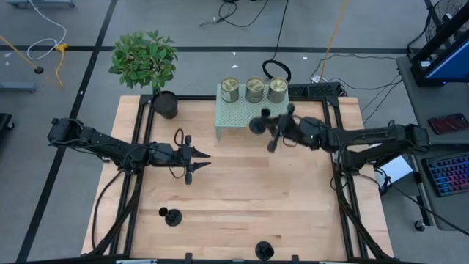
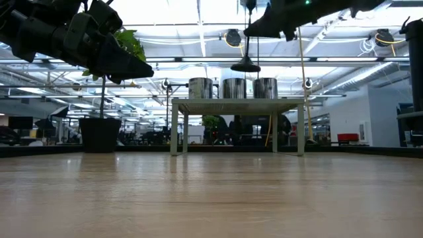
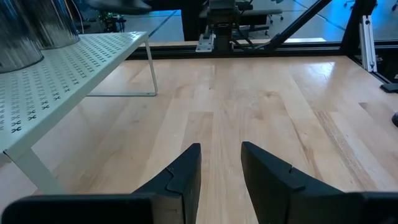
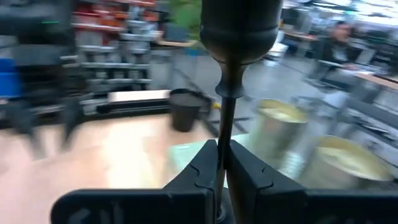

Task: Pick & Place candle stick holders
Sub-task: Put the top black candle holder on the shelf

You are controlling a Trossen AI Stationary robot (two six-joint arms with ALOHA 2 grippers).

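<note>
Two black round-based candle stick holders stand near the surface's front edge. Right end effector pinches a third's thin stem, airborne beside the perforated rack. Rigid, light, probably top-heavy. Left end effector hovers parted.

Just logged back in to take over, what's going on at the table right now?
The right gripper is shut on the thin stem of a black candle stick holder, held in the air by the pale perforated rack. Three silver metal cans stand in a row on that rack. Two more black holders stand near the table's front edge. The left gripper hangs open and empty above the table's left half.
</note>
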